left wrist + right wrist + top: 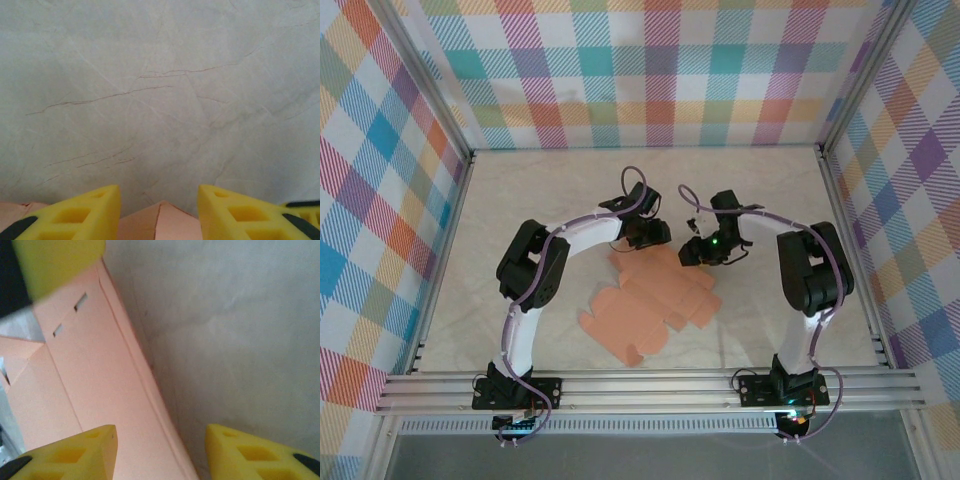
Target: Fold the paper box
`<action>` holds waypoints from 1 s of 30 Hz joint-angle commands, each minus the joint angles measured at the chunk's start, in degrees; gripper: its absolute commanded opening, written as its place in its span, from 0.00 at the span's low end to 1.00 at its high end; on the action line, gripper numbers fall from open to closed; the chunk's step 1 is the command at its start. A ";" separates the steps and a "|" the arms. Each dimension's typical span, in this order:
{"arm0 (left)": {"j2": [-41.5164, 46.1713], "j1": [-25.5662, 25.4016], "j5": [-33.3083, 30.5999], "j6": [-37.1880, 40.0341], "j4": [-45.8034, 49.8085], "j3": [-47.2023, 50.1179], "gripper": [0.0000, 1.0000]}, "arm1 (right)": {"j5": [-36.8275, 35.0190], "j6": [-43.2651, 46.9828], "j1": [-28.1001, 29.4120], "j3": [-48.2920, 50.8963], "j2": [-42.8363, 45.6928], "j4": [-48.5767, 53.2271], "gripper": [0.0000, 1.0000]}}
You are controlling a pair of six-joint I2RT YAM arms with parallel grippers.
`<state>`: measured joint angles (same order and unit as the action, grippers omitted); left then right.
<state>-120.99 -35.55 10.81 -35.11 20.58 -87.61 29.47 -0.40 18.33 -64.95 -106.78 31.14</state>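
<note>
Overhead, the paper box flat, unfolded; closer, its two slots, left fingers and right fingers apart, empty.

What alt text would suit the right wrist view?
The paper box, salmon-orange card with two small slots, lies on a pale marbled table. Its long edge runs down into the gap of the open right pincer.

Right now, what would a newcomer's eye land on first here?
The salmon-orange paper box lies as a flat, unfolded die-cut sheet in the middle of the table. Both arms arch in over its far edge, the left tool and the right tool with their yellow fingers apart at the card. Loud pastel plaid walls surround it all.
</note>
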 commanded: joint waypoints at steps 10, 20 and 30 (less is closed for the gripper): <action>2.05 1.10 1.14 0.56 -0.54 1.26 0.44 | 1.01 -0.75 0.00 4.37 4.49 -4.37 0.20; 17.17 1.33 -10.38 2.64 -7.30 10.37 0.58 | -7.55 3.05 2.02 5.29 9.55 -4.59 0.00; 21.15 12.41 -8.45 4.43 -4.22 15.03 0.94 | -16.79 17.85 6.36 7.64 15.61 -13.53 0.00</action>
<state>-99.90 -26.24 1.98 -31.35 14.83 -75.16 16.05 9.21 23.73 -57.84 -92.71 21.52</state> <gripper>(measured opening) 0.912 0.054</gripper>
